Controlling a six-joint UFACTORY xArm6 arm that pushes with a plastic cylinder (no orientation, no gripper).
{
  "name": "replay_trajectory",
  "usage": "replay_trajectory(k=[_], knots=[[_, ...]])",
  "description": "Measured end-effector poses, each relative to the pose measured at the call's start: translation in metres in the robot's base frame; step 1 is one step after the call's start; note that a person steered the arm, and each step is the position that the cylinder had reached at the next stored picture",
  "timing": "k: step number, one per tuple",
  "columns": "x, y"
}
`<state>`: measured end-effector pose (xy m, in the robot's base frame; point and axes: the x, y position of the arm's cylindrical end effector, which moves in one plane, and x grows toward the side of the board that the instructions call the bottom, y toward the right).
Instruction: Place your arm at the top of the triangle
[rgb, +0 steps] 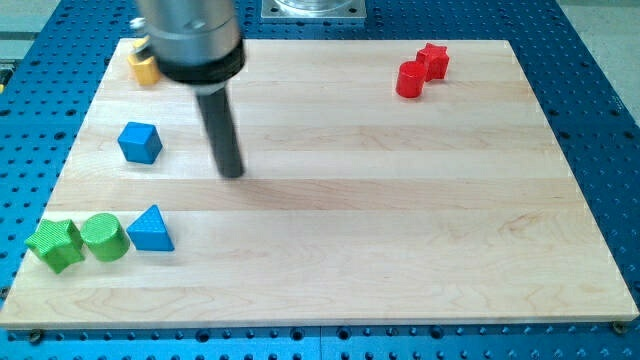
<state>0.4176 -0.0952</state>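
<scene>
The tip (232, 172) is held above-right of the blue triangle (151, 230), apart; no end effector is fitted, so approach remains.

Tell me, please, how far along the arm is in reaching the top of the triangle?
Partway. My tip rests on bare board, up and to the view's right of the blue triangle, beside the blue cube. Left: slide towards the view's lower left until it sits just above the triangle's top.

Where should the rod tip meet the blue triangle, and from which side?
No gripping here: my tip only touches. Come from the view's top, just above the blue triangle, at its apex. The green cylinder touches its left side, and my tip already sits up and right of it.
</scene>
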Motion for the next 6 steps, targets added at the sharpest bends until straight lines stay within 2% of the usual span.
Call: replay_trajectory(k=[1,2,3,4,5,6], knots=[[-0.031,-0.063],[-0.001,-0.139],[0.051,-0.167],[0.002,-0.117],[-0.028,-0.138],[-0.028,-0.139]])
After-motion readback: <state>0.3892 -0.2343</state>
